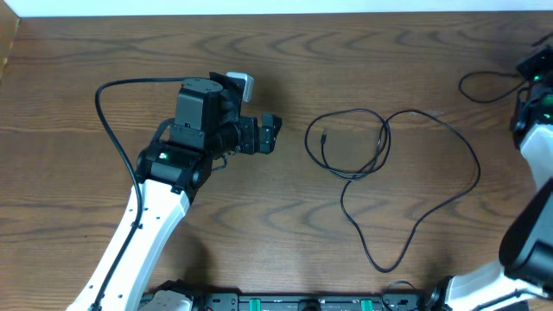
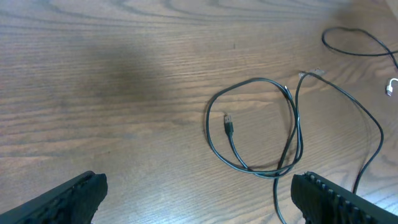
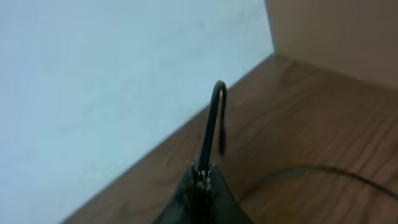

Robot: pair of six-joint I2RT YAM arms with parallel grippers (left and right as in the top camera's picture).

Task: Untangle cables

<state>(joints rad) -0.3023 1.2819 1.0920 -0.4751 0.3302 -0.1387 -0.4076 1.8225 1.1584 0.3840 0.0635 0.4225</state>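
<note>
With separation under way, the right gripper pinches one black cable while the wide-spread left gripper hovers, likely needing to descend onto the looped cable.

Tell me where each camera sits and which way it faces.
Overhead: above the table, looking straight down; left arm, right arm, left gripper short of the looped cable.
Left wrist: low over the table, facing the looped cable; open left gripper's fingers at bottom corners.
Right wrist: faces table edge and pale wall; right gripper shut on a second cable.
Shared: overhead and left wrist both show the looped cable.
</note>
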